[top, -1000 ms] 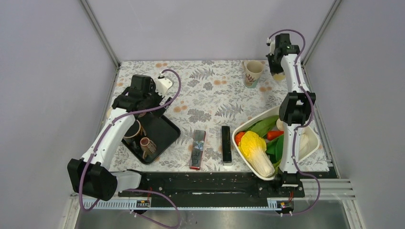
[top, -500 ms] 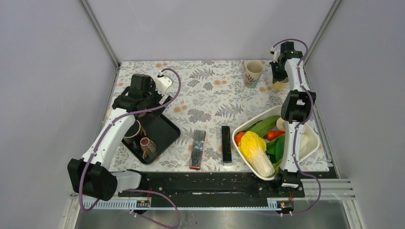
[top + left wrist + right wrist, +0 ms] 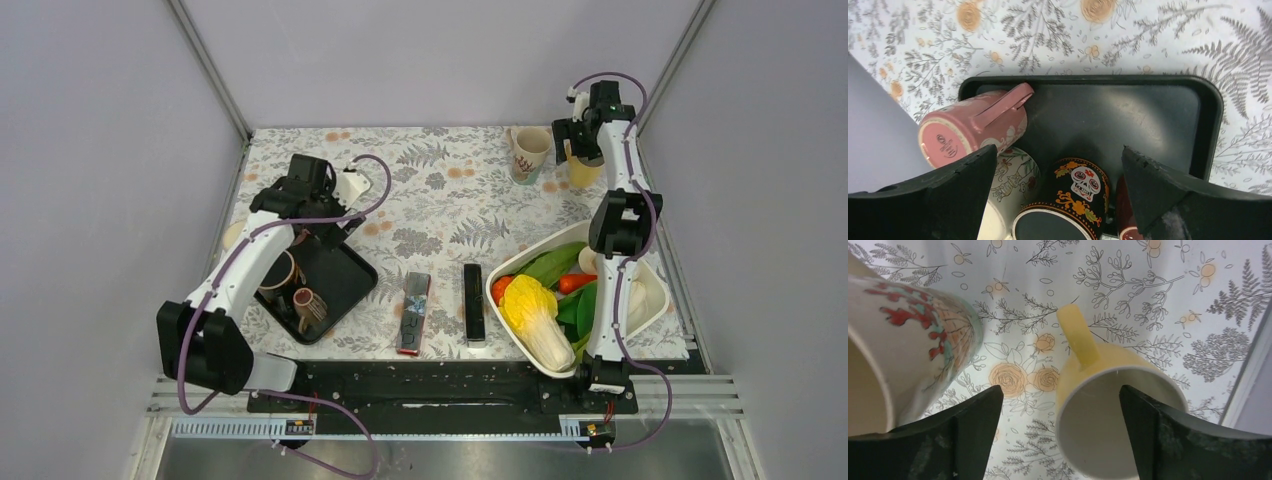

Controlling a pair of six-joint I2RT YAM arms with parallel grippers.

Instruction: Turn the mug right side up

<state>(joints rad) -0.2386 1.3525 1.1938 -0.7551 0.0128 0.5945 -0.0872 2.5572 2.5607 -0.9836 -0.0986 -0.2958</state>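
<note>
right jaws spread wide of the upright yellow mug (image 3: 1118,410), so lift straight up, avoiding handle at 11 o'clock, patterned cup (image 3: 908,340) at 10.

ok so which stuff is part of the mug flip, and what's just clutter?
Job: yellow mug, right gripper.
Clutter: patterned cup, tray, pink mug, skull mug, remote, black bar, basket, cabbage.
</note>
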